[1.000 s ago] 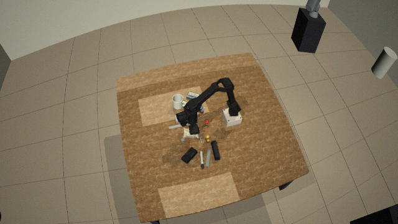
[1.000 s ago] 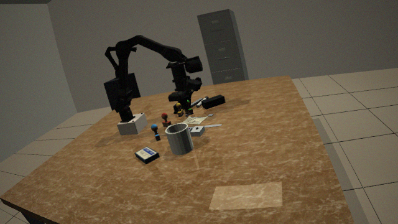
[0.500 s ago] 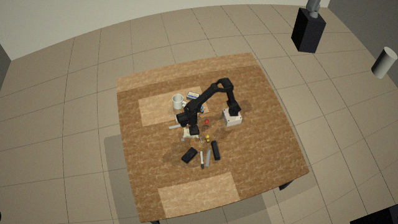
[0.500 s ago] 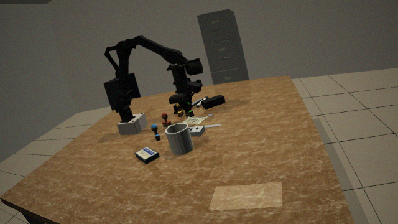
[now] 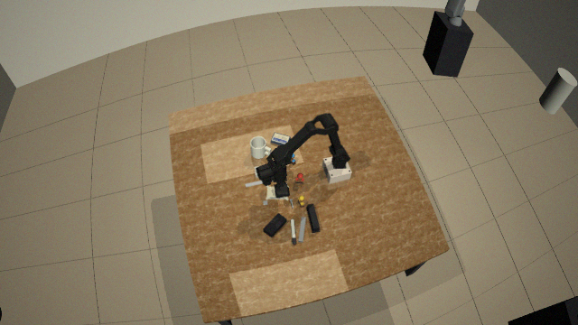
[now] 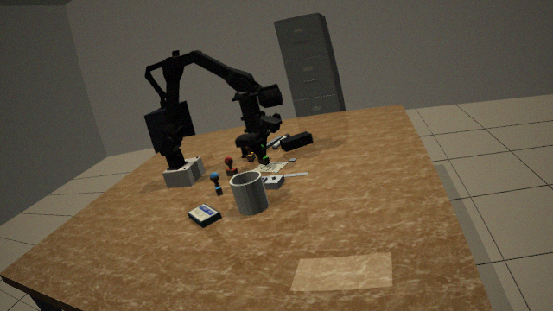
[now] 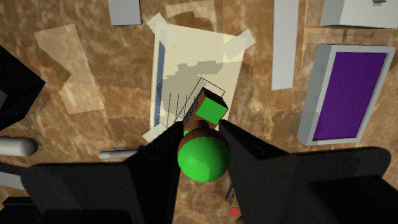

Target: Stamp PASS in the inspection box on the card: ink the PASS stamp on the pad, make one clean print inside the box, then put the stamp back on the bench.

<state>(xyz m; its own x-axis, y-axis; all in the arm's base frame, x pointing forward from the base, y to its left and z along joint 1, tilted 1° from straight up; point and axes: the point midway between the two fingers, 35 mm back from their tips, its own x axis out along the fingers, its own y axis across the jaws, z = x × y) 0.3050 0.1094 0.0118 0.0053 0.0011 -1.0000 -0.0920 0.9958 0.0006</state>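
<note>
My gripper [image 7: 200, 126] [image 6: 262, 156] is shut on the neck of a green-knobbed stamp [image 7: 204, 159]. The stamp's block, with a green top patch, hangs low over the cream card [image 7: 200, 45] [image 6: 278, 167] and overlaps the inspection box outline [image 7: 213, 85]. The lettering on its side is too small to read; its underside is hidden, and whether it touches the card cannot be told. The card is taped at its corners. The open purple ink pad [image 7: 350, 95] lies to the right in the wrist view.
A red stamp [image 5: 300, 176] [image 6: 229, 161], a blue stamp [image 6: 214, 176] and a yellow stamp [image 5: 302, 199] stand near the arm. A mug [image 5: 258, 148] [image 6: 250, 194], a grey strip [image 7: 283, 45], a grey lid-like block [image 7: 350, 14] and black blocks [image 5: 275, 225] [image 5: 313, 218] surround the card.
</note>
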